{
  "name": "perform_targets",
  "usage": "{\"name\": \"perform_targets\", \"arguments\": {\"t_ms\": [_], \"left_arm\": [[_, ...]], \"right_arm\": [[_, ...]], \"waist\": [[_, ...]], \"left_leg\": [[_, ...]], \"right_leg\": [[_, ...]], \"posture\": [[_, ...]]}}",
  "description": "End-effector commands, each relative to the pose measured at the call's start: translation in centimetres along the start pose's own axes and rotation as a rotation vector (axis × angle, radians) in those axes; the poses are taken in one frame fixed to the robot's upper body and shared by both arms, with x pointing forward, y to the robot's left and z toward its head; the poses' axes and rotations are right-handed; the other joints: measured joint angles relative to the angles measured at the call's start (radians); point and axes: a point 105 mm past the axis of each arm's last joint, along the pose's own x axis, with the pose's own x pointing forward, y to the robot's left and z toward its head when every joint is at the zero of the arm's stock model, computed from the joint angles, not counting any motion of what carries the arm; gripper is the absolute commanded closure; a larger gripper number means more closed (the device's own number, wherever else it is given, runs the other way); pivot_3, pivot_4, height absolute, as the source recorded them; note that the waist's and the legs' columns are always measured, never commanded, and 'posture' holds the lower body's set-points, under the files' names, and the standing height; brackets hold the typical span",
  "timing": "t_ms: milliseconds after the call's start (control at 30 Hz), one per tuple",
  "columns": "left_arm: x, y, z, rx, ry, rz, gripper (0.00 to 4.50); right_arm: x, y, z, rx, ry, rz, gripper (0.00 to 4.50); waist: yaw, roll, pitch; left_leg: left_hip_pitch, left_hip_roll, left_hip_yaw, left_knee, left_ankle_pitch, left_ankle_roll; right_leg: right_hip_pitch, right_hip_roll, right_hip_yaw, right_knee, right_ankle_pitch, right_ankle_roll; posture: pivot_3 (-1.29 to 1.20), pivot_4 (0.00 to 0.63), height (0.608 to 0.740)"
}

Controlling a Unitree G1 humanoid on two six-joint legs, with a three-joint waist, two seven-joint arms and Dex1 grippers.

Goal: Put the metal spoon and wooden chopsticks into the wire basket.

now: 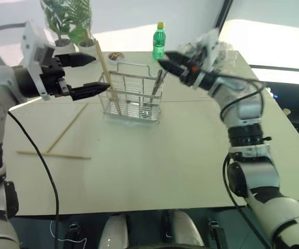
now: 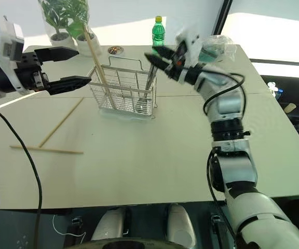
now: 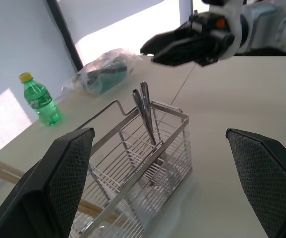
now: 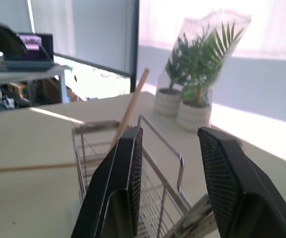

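Big pale cream table (image 1: 191, 171) w/ a thin seam running across it. Far edge: green plastic bottle (image 1: 159, 40), yellow cap, upright. Two small potted plants (image 1: 69, 21) in white pots at the far left corner, wrapped in clear plastic. Small round thing (image 2: 115, 50) near them, maybe a lid or dish, too small to tell. Crumpled clear bag (image 3: 106, 73) w/ sth dark green inside on the far right of the table. Behind: pale grey-blue wall, dark vertical post (image 1: 222, 15), strong daylight washing out the bg. Right wrist view: a desk (image 4: 26, 69) w/ a dark monitor & clutter under it.
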Motion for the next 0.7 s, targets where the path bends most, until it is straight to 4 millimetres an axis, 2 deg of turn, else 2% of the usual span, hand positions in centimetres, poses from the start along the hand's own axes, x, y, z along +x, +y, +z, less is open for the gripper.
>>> {"name": "perform_targets", "arguments": {"t_ms": [33, 200, 333, 467, 700], "left_arm": [[-2.5, 1.8, 0.1, 0.025, 0.012, 0.121, 0.00], [-5.8, 5.1, -3.0, -0.024, 0.130, 0.354, 0.00], [-6.9, 7.2, -6.4, -0.047, 0.286, 0.500, 0.00], [-6.3, 8.5, -9.1, -0.123, 0.396, 0.560, 0.00], [-3.7, 9.6, -14.2, -0.277, 0.624, 0.543, 0.00]], "right_arm": [[-1.7, 1.7, 4.5, -0.037, -0.074, 0.128, 2.72], [-6.1, 6.0, 2.6, -0.117, 0.125, 0.348, 2.72], [-8.7, 8.2, -0.1, -0.109, 0.259, 0.408, 2.72], [-10.0, 8.9, -1.9, -0.074, 0.301, 0.353, 2.72], [-11.0, 10.1, -3.0, -0.032, 0.317, 0.295, 2.72]], "waist": [[0.000, -0.001, 0.000], [0.005, -0.002, -0.001], [0.005, -0.002, -0.001], [0.009, -0.003, -0.002], [0.026, -0.005, -0.002]], "left_leg": [[0.000, 0.000, 0.000, -0.001, 0.000, 0.000], [0.000, 0.000, 0.000, -0.001, 0.000, 0.000], [-0.001, 0.000, 0.001, -0.001, 0.000, 0.000], [-0.001, 0.000, 0.001, 0.000, 0.000, 0.000], [-0.003, 0.000, 0.001, 0.000, 0.000, 0.000]], "right_leg": [[0.000, 0.000, 0.000, 0.000, 0.000, 0.000], [0.000, 0.000, -0.001, -0.005, -0.001, -0.001], [0.001, 0.000, -0.001, -0.010, -0.002, -0.004], [0.002, -0.001, -0.001, -0.012, -0.002, -0.004], [0.001, 0.000, -0.001, -0.012, -0.001, -0.003]], "posture": [[0.00, 0.150, 0.717], [0.00, 0.150, 0.717], [0.00, 0.150, 0.717], [0.00, 0.150, 0.717], [0.00, 0.150, 0.717]]}}
